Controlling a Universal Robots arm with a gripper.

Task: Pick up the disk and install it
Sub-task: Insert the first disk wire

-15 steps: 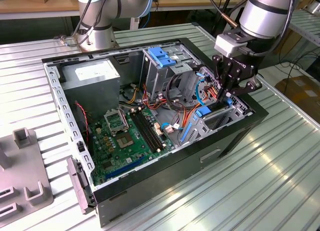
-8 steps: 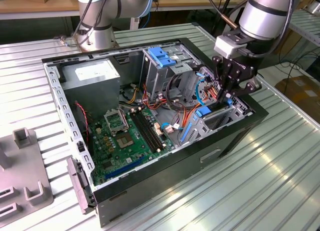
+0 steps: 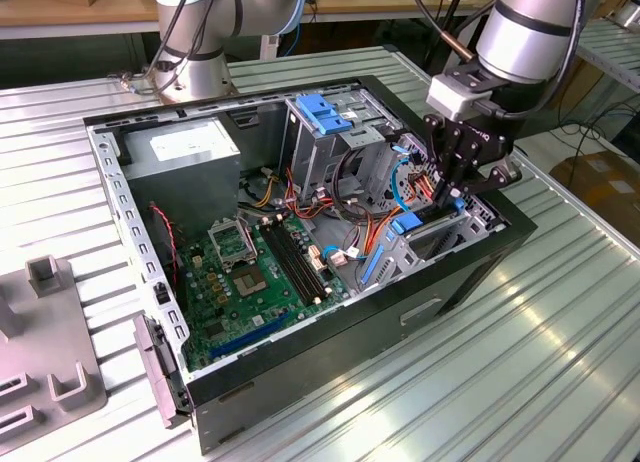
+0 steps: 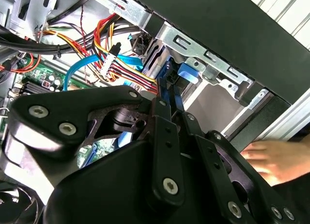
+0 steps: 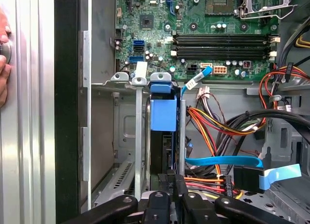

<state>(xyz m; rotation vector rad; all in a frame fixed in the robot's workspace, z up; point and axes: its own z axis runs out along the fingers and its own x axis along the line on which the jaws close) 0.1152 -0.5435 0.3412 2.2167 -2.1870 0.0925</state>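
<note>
Ribbed metal table (image 3: 560, 362) had the open PC case (image 3: 330, 352) sitting mid-table, plus a grey fixture (image 3: 45, 362) at one edge.

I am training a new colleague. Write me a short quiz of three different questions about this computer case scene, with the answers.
1. True or false: the disk stands on edge in a metal bay of the computer case.
2. In the exterior view, where is the gripper?
A. Over the end of the case at the exterior view's right
B. Over the power supply
C. Above the grey fixture outside the case
3. Fill in: in the first wrist view, beyond the disk's blue tab lies the green ____.

Key:
1. True.
2. A.
3. Motherboard.
</note>
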